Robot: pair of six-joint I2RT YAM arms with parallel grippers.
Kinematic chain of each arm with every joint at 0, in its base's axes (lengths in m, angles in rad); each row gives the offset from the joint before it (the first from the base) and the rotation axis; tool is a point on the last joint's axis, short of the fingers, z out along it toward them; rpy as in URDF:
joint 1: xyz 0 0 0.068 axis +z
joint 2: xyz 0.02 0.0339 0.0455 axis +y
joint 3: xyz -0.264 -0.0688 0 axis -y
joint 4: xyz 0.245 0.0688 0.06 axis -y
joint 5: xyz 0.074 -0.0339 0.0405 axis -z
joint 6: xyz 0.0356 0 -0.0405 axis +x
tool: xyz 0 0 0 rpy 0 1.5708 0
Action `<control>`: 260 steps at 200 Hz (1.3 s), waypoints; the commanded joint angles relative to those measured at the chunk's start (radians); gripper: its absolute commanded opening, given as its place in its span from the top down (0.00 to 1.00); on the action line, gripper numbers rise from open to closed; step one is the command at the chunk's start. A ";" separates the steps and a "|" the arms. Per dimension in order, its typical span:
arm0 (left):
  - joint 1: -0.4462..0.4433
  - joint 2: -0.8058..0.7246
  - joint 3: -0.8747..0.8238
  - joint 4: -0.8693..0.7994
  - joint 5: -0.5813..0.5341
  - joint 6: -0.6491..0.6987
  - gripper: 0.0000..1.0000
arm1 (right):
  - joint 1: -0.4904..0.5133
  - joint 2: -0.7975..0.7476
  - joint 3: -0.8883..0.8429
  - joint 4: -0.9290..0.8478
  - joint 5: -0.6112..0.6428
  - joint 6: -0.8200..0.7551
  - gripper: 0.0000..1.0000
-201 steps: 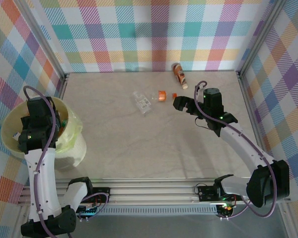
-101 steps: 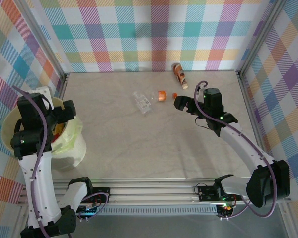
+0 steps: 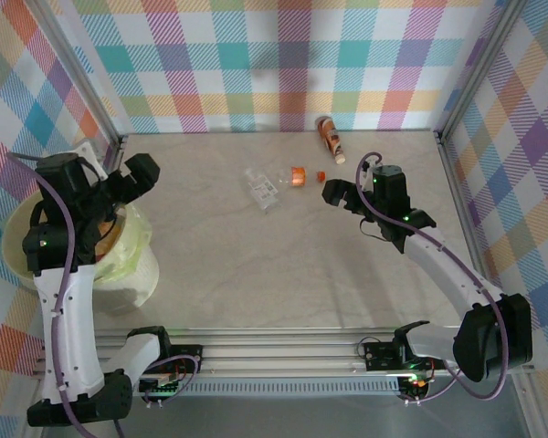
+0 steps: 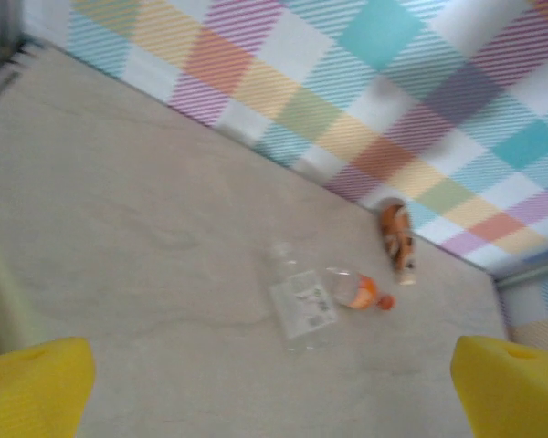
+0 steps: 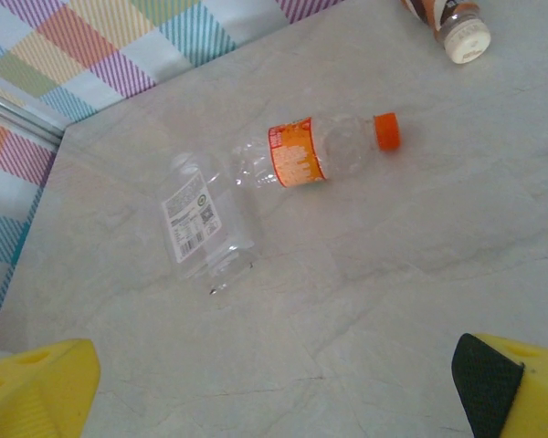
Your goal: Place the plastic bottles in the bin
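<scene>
Honestly, left gripper (image 3: 132, 179) and right gripper (image 3: 333, 193) both gape empty; right looks set for the orange-capped bottle (image 5: 321, 150) mid-frame, must descend first.

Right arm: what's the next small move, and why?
Probably ease the right gripper forward and down toward the orange-label bottle. Its jaws are open and empty, and that bottle lies nearest ahead of it, cap end closest. The clear bottle lies beyond. The left gripper hangs open by the bin, much farther from these bottles.
</scene>
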 commanded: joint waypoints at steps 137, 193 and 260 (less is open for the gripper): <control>-0.645 0.624 0.257 0.109 -0.506 -0.234 0.00 | -0.018 -0.135 -0.048 -0.106 0.123 -0.048 0.00; -0.665 0.907 0.289 0.125 -0.507 -0.395 0.00 | -0.017 -0.178 -0.068 -0.125 0.133 -0.052 0.00; -0.684 1.171 0.467 0.050 -0.483 -0.435 0.00 | -0.018 -0.192 -0.067 -0.136 0.123 -0.043 0.00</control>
